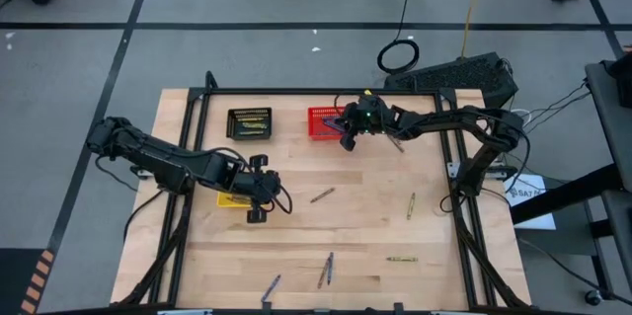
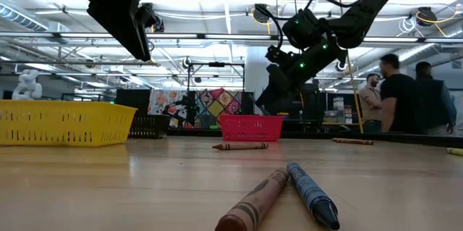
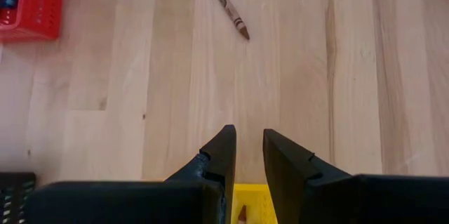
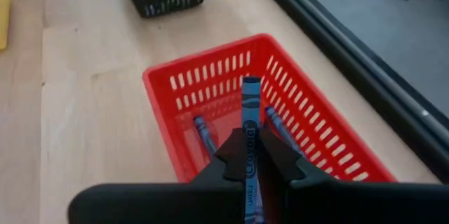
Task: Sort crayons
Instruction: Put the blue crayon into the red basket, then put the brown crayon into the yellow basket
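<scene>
Our right tool (image 4: 250,159) hangs over the red basket (image 4: 319,122) at about twelve o'clock on the worktop (image 1: 355,226), its fingers clamped on a blue crayon (image 4: 250,112). The crayon points down toward the basket's open mouth, which we read as lining it up for a drop: blue crayons already lie on the basket floor, so red is the bin for blue.

Our left tool (image 3: 248,155) hovers over the yellow basket (image 1: 229,199) at about nine o'clock, fingers slightly parted with nothing between them. A brown-orange crayon tip shows in the yellow basket just below the fingers, so we judge this tool has no load and is free to fetch the next stick. The black basket (image 1: 249,122), near eleven o'clock, holds yellow-green crayons.

Loose crayons are left on the worktop: a brown one (image 1: 322,195) near the centre, closest to the left tool; yellow-green ones at about three (image 1: 410,205) and four o'clock (image 1: 401,259); a brown and blue pair (image 1: 326,270) and another blue stick (image 1: 271,286) toward six o'clock. Sorting looks well under way but unfinished.
</scene>
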